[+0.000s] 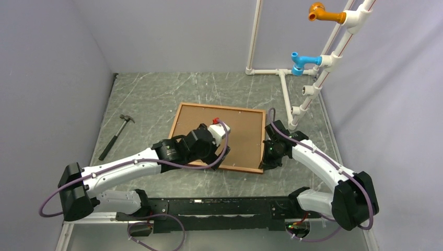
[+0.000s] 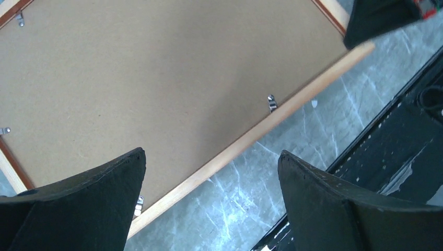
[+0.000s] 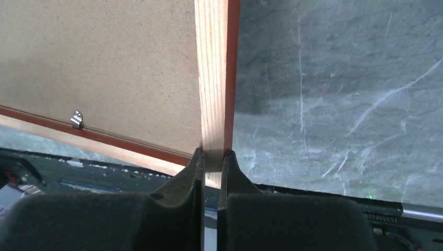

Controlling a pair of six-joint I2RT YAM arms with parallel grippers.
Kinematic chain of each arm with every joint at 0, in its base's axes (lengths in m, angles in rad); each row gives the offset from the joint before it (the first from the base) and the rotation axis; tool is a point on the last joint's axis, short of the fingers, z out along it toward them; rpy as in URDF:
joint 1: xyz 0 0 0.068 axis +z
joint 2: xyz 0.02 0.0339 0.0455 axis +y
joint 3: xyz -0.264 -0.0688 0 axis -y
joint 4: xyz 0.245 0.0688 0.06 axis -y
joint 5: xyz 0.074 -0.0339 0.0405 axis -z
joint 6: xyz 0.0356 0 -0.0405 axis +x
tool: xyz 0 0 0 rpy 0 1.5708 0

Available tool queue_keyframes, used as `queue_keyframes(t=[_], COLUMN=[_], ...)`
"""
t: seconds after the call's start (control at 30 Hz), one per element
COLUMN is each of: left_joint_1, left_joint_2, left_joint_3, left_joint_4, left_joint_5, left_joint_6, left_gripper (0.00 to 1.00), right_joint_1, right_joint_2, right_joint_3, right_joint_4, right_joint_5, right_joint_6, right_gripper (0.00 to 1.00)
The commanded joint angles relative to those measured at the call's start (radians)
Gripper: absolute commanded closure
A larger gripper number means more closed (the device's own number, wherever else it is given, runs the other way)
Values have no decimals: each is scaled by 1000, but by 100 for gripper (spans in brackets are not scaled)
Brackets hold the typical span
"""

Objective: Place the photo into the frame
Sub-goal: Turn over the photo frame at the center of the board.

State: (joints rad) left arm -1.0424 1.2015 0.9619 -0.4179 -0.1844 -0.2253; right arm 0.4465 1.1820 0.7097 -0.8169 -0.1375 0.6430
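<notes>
The frame (image 3: 214, 78) lies back-up at the middle of the grey marbled surface (image 1: 156, 94), its brown backing board (image 1: 243, 133) facing upward. The right hand (image 3: 211, 157) is clamped on the frame's right moulding close to the near right corner, with the arm reaching in from the right. The left hand (image 2: 211, 154) hovers over the frame's near edge, fingers spread wide apart and holding nothing.

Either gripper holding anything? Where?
Right gripper pinches the frame by its side rail, near a corner. Left gripper is open, holding nothing.
</notes>
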Motion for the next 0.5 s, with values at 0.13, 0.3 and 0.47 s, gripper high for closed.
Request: queue_keyframes(t=[0.13, 0.3, 0.47], left_joint_1=[-188, -293, -367], left_joint_2=[-23, 3, 72], left_joint_3=[16, 0, -2], left_joint_4=[-32, -35, -19], left_joint_5=[-214, -369, -473], left_joint_6=[165, 191, 204], left_gripper=[2, 3, 4], right_joint_1=[-8, -13, -14], right_joint_2=[-62, -63, -58], right_joint_3=[203, 290, 374], right_joint_4=[-121, -185, -227], right_joint_5=[-80, -101, -148], right_joint_6=[-45, -66, -75], right_gripper=[100, 100, 100])
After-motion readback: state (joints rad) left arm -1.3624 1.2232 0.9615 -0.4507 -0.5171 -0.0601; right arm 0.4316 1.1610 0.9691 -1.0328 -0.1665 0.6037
